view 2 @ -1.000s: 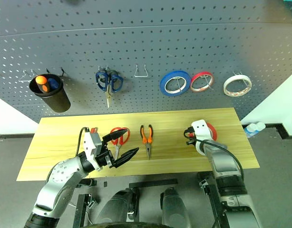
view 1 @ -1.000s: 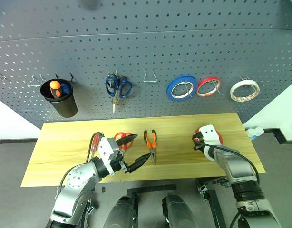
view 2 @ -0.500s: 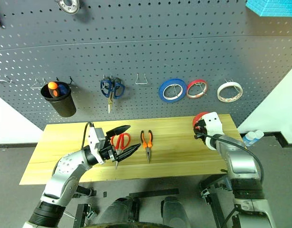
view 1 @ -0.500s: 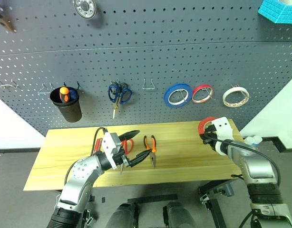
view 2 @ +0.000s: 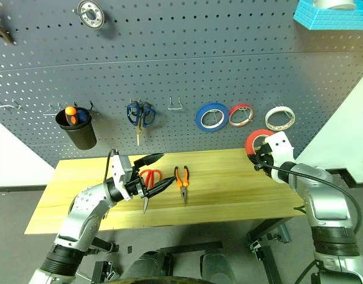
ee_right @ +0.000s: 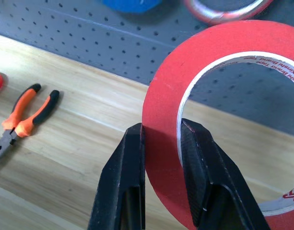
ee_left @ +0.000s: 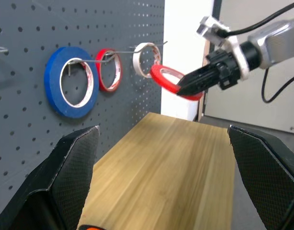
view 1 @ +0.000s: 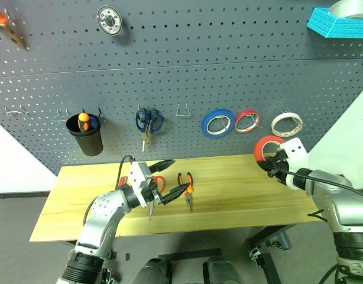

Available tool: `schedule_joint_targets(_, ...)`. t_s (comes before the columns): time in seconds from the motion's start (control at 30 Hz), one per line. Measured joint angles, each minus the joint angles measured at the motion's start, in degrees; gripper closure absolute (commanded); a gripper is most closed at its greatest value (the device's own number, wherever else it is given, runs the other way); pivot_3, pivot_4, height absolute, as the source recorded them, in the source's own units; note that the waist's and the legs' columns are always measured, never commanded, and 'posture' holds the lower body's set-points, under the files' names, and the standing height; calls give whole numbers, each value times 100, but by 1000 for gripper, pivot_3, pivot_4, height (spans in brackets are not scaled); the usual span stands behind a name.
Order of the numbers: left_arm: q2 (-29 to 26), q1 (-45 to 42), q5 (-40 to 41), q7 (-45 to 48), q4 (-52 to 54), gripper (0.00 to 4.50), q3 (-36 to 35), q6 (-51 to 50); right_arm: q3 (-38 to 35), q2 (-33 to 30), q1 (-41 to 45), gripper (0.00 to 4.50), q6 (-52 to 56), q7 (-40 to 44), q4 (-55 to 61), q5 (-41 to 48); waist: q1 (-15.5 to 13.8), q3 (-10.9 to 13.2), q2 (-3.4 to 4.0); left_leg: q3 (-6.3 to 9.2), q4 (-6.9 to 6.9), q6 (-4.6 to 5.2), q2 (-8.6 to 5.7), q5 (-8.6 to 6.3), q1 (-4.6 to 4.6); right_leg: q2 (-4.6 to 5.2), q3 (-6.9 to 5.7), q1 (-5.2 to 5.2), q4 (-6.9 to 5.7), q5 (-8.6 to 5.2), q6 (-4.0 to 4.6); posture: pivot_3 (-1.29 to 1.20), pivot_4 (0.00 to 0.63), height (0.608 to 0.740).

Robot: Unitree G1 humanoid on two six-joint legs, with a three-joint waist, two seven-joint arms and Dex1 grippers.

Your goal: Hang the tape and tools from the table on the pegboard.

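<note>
The red-orange tape roll (view 1: 268,148) is being carried clear of the table (view 1: 240,198), pinched by its band between the two black fingers of the right gripper (ee_right: 162,143), one finger outside the ring and one inside its open centre. In the head views it is now sitting at the right of the frame, in front of the lower pegboard (view 1: 187,71), just below the whitish roll (view 1: 287,123). A second ago the same roll was lying low against the right part of the tabletop under the gripper; half a second ago it was already lifted to the table's back edge; now it is hanging higher and further right.

The left gripper (view 1: 169,177) is hovering over the middle-left of the table with its fingers spread wide and nothing between them, much as in the earlier frames, pointing about level across the table toward the right arm. The red-handled scissors (view 1: 156,184) are lying partly under it, the orange-and-black pliers (view 1: 186,184) are lying just to its right, and a sliver of the red screwdriver handle (view 1: 122,182) is showing behind the wrist; none of these has shifted on the wood.

On the board, the blue roll (view 1: 217,123) and a smaller red roll (view 1: 246,121) are hanging side by side on hooks, with the blue-handled scissors (view 1: 148,122) and the black cup (view 1: 90,134) further left. The whole scene is sitting lower in the frame than before, because the camera has tilted up.
</note>
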State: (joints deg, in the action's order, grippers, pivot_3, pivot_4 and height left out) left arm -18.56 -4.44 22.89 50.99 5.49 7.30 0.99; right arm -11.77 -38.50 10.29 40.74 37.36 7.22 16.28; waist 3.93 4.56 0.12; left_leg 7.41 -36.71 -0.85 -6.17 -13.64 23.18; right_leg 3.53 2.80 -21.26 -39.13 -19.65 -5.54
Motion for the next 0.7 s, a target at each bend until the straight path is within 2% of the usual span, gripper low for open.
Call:
schedule_joint_targets(0.37,1,-129,1,136,-149,0,-8,67,-543,-294,-305,3801,-262,75,148,145,4,-62,19,2,-38,11,0,-7,-1,-1,-2,20,-3,8,-11,-149,0,717)
schedule_joint_targets(0.7,16,-259,2,160,-277,0,-10,83,-819,-108,18,3801,-1079,-495,-260,85,6,-83,27,2,-39,12,0,-7,-2,-1,-1,20,-5,9,-12,-142,0,717)
